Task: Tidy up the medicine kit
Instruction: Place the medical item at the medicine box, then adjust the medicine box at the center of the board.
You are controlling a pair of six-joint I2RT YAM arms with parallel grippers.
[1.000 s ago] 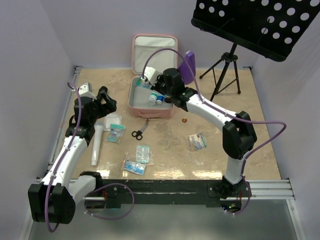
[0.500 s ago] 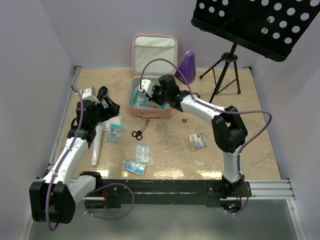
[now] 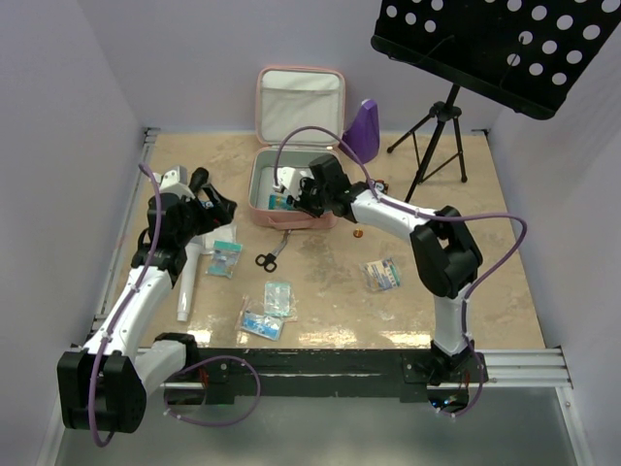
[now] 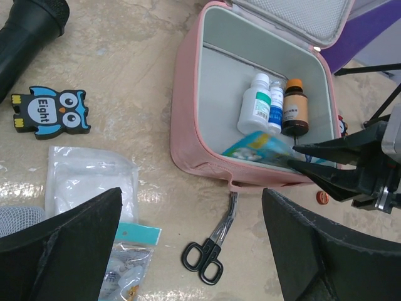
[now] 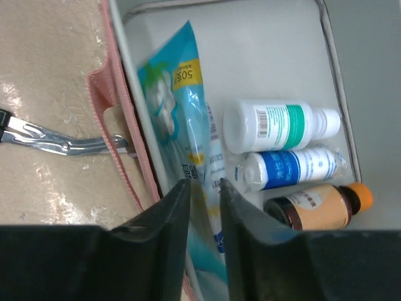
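Blue packet (image 5: pixel 178 113) sits between my right gripper's (image 5: pixel 202 185) barely parted jaws, grip unclear; lifting away could drag it from the medicine kit (image 4: pixel 186 113).

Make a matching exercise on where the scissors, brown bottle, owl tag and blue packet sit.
1 scissors
2 brown bottle
3 owl tag
4 blue packet

A lying in the case beside two white bottles
B on the table at the case's front wall
C on the table, well clear of the case
D on edge against the case's inner wall

Pairs: 1-B, 2-A, 3-C, 4-D
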